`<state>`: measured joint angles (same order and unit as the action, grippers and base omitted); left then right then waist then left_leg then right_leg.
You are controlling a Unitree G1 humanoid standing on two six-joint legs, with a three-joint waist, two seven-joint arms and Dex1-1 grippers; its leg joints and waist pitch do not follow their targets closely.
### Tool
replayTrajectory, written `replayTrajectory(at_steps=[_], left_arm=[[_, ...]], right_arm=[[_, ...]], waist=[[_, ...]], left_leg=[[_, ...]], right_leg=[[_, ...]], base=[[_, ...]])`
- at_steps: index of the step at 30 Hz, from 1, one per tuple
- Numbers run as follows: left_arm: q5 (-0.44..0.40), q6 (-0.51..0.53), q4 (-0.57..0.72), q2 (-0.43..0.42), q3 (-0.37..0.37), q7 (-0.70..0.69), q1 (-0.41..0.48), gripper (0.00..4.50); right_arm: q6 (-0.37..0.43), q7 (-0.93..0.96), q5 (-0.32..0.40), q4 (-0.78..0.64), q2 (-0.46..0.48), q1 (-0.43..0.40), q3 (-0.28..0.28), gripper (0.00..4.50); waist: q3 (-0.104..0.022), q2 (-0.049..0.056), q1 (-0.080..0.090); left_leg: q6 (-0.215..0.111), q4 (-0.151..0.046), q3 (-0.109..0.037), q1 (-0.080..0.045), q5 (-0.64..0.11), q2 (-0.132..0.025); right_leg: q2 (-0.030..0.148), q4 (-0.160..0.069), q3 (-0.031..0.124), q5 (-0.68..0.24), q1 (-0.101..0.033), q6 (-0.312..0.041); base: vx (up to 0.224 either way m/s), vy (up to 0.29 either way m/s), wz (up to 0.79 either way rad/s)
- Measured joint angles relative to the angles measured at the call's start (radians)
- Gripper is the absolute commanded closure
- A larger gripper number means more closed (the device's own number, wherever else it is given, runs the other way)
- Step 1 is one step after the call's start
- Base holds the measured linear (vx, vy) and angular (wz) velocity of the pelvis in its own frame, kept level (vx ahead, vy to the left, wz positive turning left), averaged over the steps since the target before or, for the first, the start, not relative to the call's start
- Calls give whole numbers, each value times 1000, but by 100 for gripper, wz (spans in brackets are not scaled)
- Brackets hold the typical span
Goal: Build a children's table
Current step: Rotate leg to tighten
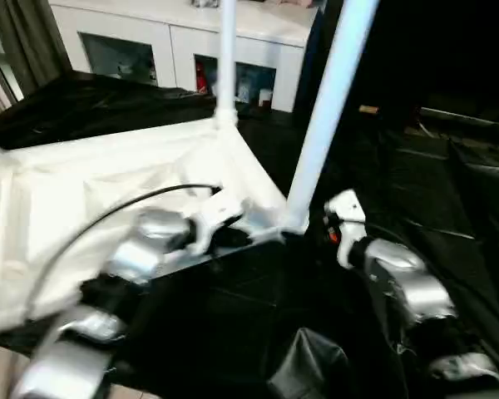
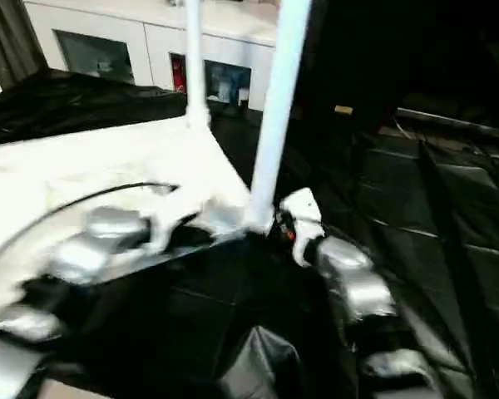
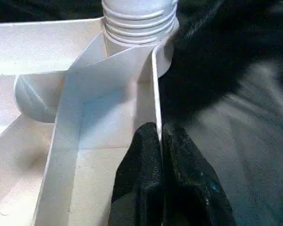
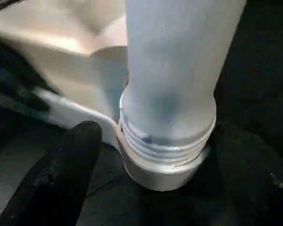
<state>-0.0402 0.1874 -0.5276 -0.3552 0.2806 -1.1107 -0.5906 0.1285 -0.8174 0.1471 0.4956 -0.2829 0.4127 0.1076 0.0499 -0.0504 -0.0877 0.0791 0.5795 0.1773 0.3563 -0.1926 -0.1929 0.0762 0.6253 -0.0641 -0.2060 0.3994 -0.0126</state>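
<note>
Looking down over my forearms, I see the children's table top point(image 1: 108, 191) lying upside down on black sheeting point(image 1: 449, 208), ribbed underside up, one corner pointing toward me. Behind it stands a white cabinet point(image 1: 183, 41) with glass doors. Two legs stand up from corner sockets: the near leg point(image 1: 328, 108) leans slightly right, the far leg point(image 1: 226, 58) upright. My left gripper point(image 3: 161, 141) is pinched tight on the top's thin edge wall. My right gripper point(image 4: 151, 174) stands wide, fingers point(image 4: 68, 160) either side of the near leg's threaded base.
</note>
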Motion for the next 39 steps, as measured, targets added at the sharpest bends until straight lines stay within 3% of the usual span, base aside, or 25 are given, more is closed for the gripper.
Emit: replayTrajectory(at_steps=[5,13,14,16,24,29,34,39], left_arm=[[40,16,80,-58,11,-126,42,450],[69,45,160,-112,13,-196,94,450],[69,47,161,-112,13,-196,94,450],[70,54,165,-113,13,-196,95,450],[75,71,180,-111,11,-187,101,450],[42,72,127,-52,11,-78,65,450],[-16,92,-36,94,11,130,-45,450],[-43,98,-175,204,12,285,-128,450]], right_arm=[[11,-111,23,-57,-14,-19,33,57],[36,-217,57,-102,-50,-54,55,57],[37,-218,57,-102,-50,-54,56,86],[39,-224,57,-103,-50,-54,57,86],[59,-227,75,-107,-45,-54,57,157],[57,-68,62,-43,9,-28,11,176],[40,265,39,71,120,35,-90,178],[17,512,9,156,186,93,-136,178]], waist=[[1,-1,-8],[2,-4,-5],[2,-4,-4],[2,-5,-4],[2,-6,-2],[1,-7,1],[0,-6,-3],[-1,-3,-10]], left_leg=[[-6,6,1,4,0,0],[-3,8,1,3,-2,0],[-3,8,1,3,-2,0],[-3,8,1,3,-2,0],[-4,8,1,3,-2,0],[-3,11,1,1,-2,0],[0,10,1,-1,-1,0],[0,10,2,-1,-1,1]], right_leg=[[1,-1,0,-2,2,-2],[2,1,0,-1,1,-2],[2,1,0,-1,1,-2],[2,1,0,-1,1,-2],[2,1,0,-1,1,-2],[2,3,1,0,0,-2],[2,3,1,3,-2,-1],[3,1,2,3,-5,-1]], base=[[0,0,0],[0,0,0],[0,0,0],[0,0,0],[0,0,0],[0,0,0],[0,0,0],[0,0,0]])
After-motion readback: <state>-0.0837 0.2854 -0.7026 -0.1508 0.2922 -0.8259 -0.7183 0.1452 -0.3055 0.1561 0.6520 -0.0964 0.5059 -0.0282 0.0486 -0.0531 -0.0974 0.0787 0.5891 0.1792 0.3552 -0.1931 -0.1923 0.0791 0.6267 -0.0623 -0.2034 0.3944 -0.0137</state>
